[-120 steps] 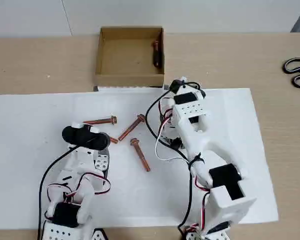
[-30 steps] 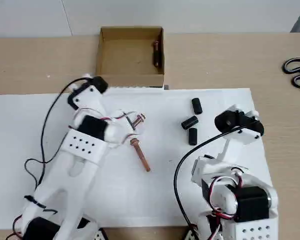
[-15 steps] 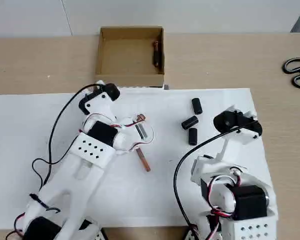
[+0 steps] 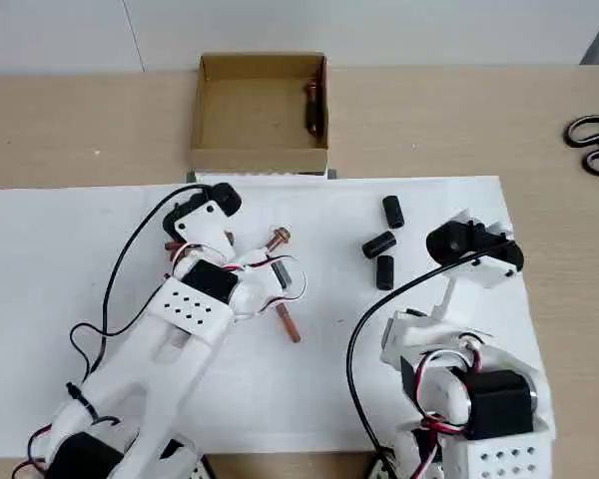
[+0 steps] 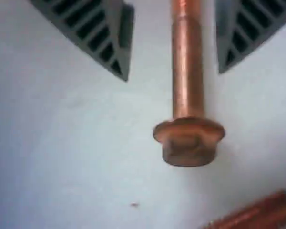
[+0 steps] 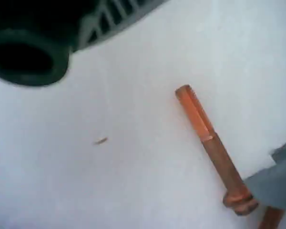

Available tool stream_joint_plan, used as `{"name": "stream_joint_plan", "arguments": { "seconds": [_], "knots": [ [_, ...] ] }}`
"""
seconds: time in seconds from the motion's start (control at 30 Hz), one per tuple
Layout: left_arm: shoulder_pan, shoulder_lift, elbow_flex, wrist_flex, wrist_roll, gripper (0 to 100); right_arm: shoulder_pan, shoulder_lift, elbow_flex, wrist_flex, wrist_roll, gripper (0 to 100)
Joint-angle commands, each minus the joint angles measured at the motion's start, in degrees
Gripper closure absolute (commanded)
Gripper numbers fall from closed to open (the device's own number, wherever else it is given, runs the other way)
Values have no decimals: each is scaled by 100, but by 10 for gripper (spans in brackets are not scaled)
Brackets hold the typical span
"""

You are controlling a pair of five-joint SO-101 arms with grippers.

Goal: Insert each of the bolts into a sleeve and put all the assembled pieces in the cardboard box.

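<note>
Here, in the high view, the tip of one bolt (image 4: 170,244) pokes out beside the left arm (image 4: 185,309), on the near side of the cardboard box (image 4: 206,110). The left claw (image 4: 278,281) hangs in front of the box's right half, spread wide. In the left wrist view its fingers (image 5: 102,36) flank the shaft of a second bolt (image 5: 187,95), with a gap on each side. That bolt's long axis runs diagonally, flanged head toward the box, tip away from it and slightly rightward. In the high view the head lies under the claw, while the left wrist view shows it plainly and the right wrist view shows the full length. A third bolt (image 4: 277,239) lies between claw and box, its head toward the box's right corner. An assembled piece (image 4: 314,108) rests against the box's right wall. Three black sleeves (image 4: 379,243) lie in front of the box and to its right. A fourth is held in the right claw (image 6: 115,18). Scissors (image 4: 594,145) lie far right of the box.
</note>
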Motion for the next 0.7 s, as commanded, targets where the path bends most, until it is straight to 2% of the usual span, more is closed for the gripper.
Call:
{"name": "stream_joint_plan", "arguments": {
  "seconds": [0.0,0.3,0.67],
  "knots": [
    [26,-18,-22,-237,0,889,57,-40,-35,-127,26,995],
    [26,1424,-532,-264,0,885,57,-40,-35,-119,26,995],
    [0,1952,-769,-299,0,889,57,-40,-35,-110,26,995]
  ]
}}
